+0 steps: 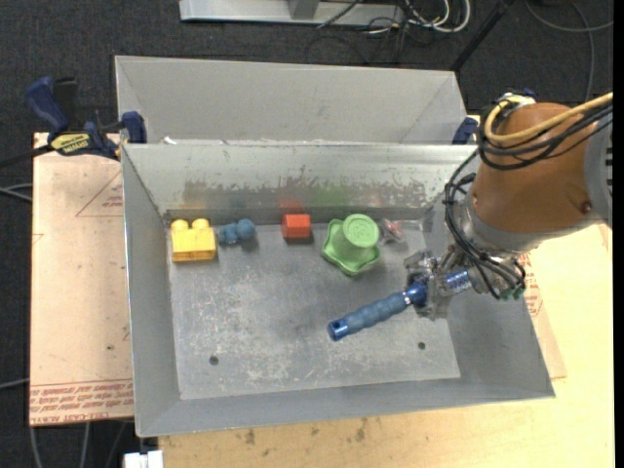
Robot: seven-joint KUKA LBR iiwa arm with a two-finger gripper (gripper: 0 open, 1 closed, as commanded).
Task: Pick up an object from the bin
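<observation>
**Gripper clasps the blue rod's end, below and right of the green cup**

Camera view: the landmark is the green cup-like piece (352, 243), a stubby round thing with a flared, lobed base, standing near the back wall of the grey bin (292, 364).

The gripper (425, 291) is down at the bin floor, below and to the right of the green piece and clear of it. Its fingers are clenched on the right end of a blue rod (375, 315), a ribbed, handle-like stick. A bit of the blue shows between the metal fingers. From there the rod runs down and to the left, slanting across the bare floor, and its free end lies almost straight below the green piece, well apart from it. I cannot tell whether the rod rests on the floor or is raised a little off it.

Above the gripper sits the arm's orange cover (531, 174), to the right of the green piece, with dark cables (492, 279) bunched at the wrist.

Just left of the green piece is a small red cube (297, 226). Farther left lies a small blue lump (237, 232), and beyond that a yellow building brick (193, 239) with two studs on top. Just right of the green piece, against the back wall, lies a small pinkish thing (393, 230), too small to name.
</observation>
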